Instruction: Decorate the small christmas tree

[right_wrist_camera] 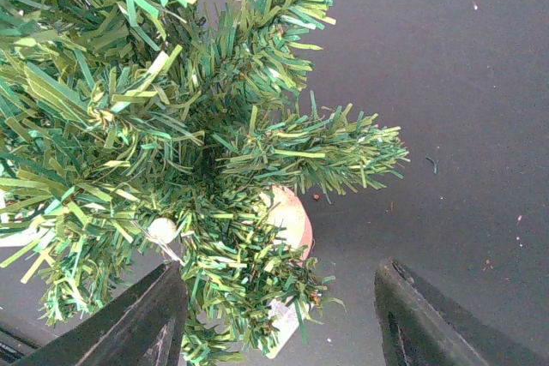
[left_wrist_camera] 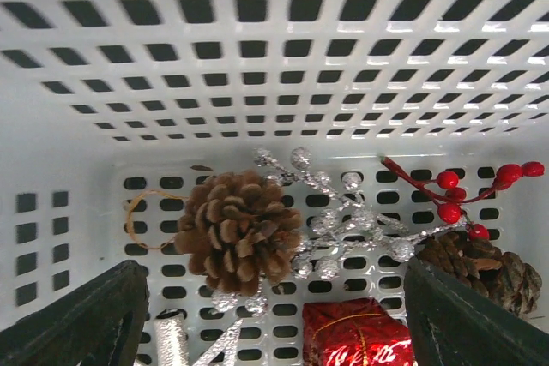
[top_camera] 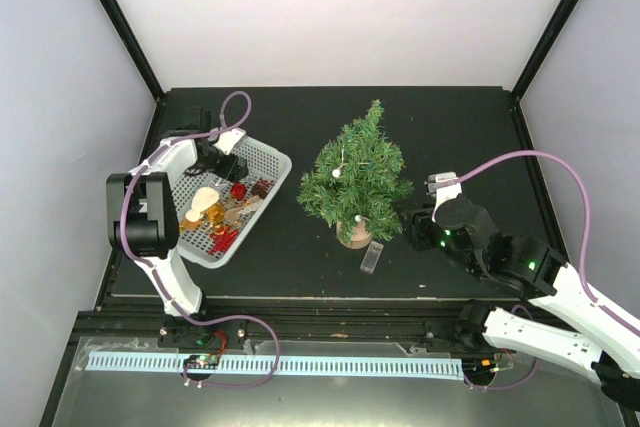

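Left gripper [left_wrist_camera: 274, 319], jaws wide and empty, hangs inside the white basket [left_wrist_camera: 274, 57] with the pinecone [left_wrist_camera: 238, 231] just ahead between its fingers, while the small christmas tree [top_camera: 358, 175] stands upright mid-table off to that arm's right, just beside the open, empty right gripper [right_wrist_camera: 279, 315].

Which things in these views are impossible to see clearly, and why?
- Top view: ornaments in the basket are too small to name; the left arm covers part of it.
- Left wrist view: the red gift box is cut off by the bottom edge.
- Right wrist view: the small christmas tree hides most of its wooden base.
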Motion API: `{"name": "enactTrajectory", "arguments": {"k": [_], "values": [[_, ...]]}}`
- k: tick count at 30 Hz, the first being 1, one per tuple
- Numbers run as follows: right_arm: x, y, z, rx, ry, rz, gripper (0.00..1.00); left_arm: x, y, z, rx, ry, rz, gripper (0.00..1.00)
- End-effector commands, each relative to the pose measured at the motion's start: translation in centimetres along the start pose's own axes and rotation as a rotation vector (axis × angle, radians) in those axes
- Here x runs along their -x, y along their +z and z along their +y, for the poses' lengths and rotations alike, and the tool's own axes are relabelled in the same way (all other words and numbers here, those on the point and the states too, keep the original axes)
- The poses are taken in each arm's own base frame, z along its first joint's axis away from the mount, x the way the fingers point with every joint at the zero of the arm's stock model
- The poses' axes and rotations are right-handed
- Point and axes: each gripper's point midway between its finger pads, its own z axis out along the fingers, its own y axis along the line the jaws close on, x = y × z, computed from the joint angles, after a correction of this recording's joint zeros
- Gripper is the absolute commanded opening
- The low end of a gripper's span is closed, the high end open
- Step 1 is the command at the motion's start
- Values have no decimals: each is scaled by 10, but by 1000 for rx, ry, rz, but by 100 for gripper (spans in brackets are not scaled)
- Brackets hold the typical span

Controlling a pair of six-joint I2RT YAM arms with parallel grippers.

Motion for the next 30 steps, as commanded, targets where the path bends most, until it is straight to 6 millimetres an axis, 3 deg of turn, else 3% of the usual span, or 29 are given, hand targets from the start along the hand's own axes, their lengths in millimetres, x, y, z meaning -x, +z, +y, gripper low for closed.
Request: {"name": "enactTrajectory", "arguments": {"k": [1, 11, 23, 30], "values": [[7, -4, 1, 7, 16, -31, 61, 2, 3, 2, 30, 4, 45, 81], [7, -2, 4, 12, 16, -29, 61, -12, 15, 1, 31, 12, 92, 68], [5, -3, 1, 9, 24, -26, 61, -9, 27, 1, 40, 24, 113, 69], [2, 0, 1, 11, 26, -19, 61, -8, 28, -1, 29, 23, 110, 52]]}}
